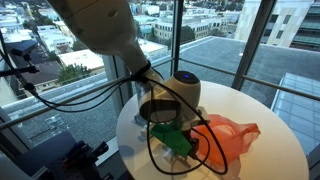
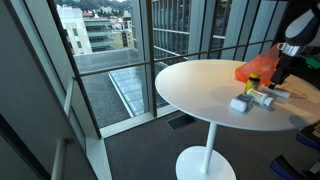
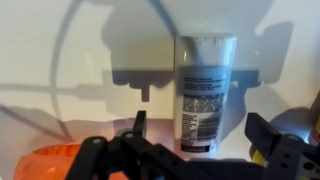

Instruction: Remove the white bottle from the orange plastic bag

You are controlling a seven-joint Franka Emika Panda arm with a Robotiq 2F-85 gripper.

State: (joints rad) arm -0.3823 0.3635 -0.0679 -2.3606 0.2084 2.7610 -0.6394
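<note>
Item: white bottle [image 3: 205,85]; lies flat on the bare bench [image 3: 60,40], toward the bench edge, wholly outside the orange plastic bag [image 3: 50,160]; the bag slumps just beside it, apart from it.
Claw [image 3: 199,122]: jaws spread wide, straddling the bottle from above; grips nothing.
Step, as judged: extraction looks complete; bottle set down.
Next move calls for: a straight lift clear of the bench; no nudging the bottle; no snagging the bag.
</note>
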